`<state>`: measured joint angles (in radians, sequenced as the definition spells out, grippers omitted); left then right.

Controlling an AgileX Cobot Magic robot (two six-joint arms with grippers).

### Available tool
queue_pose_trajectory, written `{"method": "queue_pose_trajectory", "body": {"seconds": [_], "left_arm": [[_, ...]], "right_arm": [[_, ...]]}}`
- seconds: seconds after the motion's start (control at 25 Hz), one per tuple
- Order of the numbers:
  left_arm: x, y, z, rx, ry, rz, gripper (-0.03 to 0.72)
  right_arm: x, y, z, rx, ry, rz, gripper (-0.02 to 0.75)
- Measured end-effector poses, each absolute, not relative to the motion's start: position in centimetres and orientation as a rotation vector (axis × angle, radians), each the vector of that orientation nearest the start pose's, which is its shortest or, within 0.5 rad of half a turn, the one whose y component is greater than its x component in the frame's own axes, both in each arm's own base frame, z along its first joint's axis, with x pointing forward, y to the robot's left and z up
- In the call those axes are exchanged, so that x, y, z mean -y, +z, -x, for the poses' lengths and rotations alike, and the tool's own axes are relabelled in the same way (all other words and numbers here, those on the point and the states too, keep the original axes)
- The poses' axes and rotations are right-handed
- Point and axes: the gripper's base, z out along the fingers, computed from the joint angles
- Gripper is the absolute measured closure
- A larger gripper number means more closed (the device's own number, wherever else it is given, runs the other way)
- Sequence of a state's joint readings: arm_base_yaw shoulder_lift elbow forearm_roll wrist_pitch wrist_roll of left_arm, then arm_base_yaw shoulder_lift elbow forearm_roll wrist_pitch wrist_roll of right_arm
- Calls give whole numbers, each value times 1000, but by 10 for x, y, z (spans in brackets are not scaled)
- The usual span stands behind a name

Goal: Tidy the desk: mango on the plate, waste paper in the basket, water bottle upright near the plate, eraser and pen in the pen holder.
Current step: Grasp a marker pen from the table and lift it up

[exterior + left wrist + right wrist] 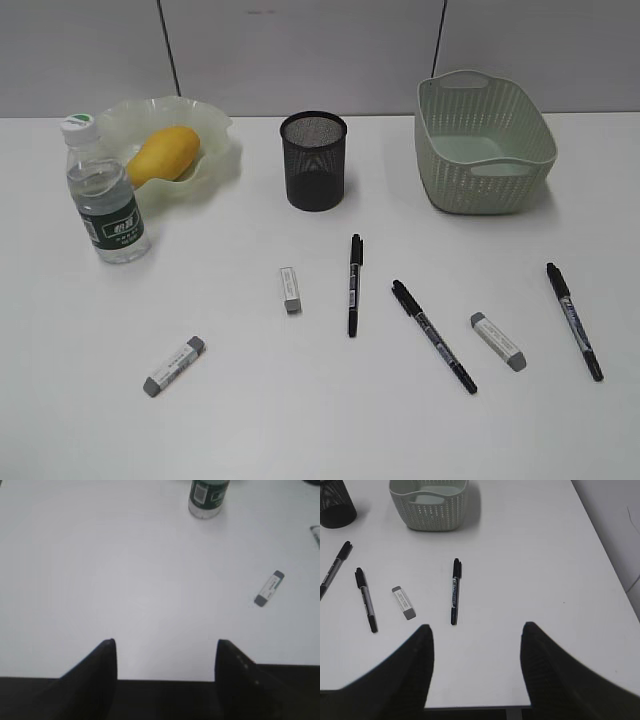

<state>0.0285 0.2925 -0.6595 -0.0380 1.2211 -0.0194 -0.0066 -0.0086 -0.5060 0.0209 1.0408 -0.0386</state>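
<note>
Three pens and three erasers are left loose on the desk (330,420), which suggests the sorting into the pen holder is the step outstanding; no waste paper can be made out in any view, and the inside of the basket (484,146), set at the far right, is only partly shown. The plate (215,130) is placed at the far left with the mango (164,155) already lying in it; the water bottle (105,192) is stood upright just in front of the plate, as the task asks. The pen holder (313,160) is stood at the far centre, between plate and basket, and looks empty. The pens are laid out along the near side: one near the centre (353,285), one to its right (433,336), one at the far right (574,320). The erasers are scattered among them: near left (175,365), centre (290,288), right (497,341). The left gripper (165,660) is held wide apart over bare desk at the near edge, holding nothing; the right gripper (476,650) is likewise spread and empty, near the rightmost pen, probably its easiest first pick.
</note>
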Motion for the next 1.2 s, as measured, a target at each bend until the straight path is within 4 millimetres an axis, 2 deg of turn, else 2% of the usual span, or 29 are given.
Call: {"method": "queue_pose_trajectory", "body": {"seconds": [0.16,0.32,0.44,0.8,1.2], "left_arm": [[3,303,1,-2224,-44,48,218],[4,289,14,-2175,-45,46,218],[4,286,22,-2129,-46,46,218],[7,286,13,-2031,-77,62,228],[6,283,9,-2020,-91,42,260]], "right_arm": [[-2,281,6,-2009,-4,33,293],[-2,281,6,-2009,-4,33,293],[-2,280,6,-2010,-4,33,293],[-2,280,6,-2010,-4,32,293],[-2,280,6,-2009,-4,32,293]]}}
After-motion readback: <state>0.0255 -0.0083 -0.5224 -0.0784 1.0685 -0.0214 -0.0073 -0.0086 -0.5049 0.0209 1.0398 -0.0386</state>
